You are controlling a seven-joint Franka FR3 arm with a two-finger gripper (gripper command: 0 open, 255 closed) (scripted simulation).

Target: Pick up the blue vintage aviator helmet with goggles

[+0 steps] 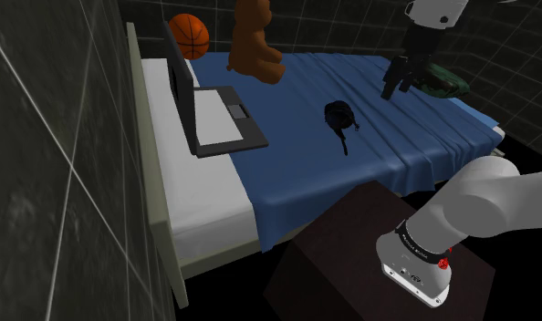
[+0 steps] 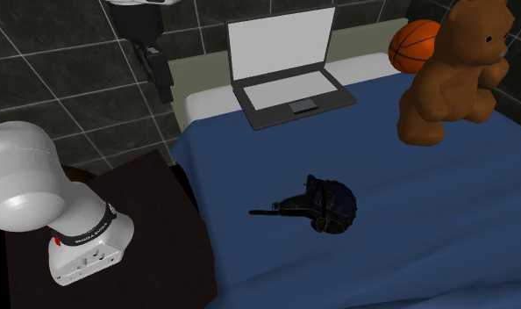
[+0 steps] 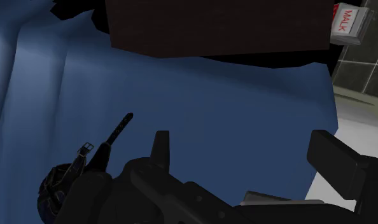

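The teddy bear (image 1: 254, 41) loses its head to the shoulder view's top edge. In the wrist view, part of the helmet (image 3: 52, 189) lies hidden behind the gripper (image 3: 240, 139). The dark green thing (image 1: 444, 81) at the bed's (image 1: 287, 187) far corner is too small to identify.

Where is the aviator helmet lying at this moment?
In the shoulder view the dark helmet lies on the blue bed cover, to the right of the open laptop and nearer the stand than the brown teddy bear.
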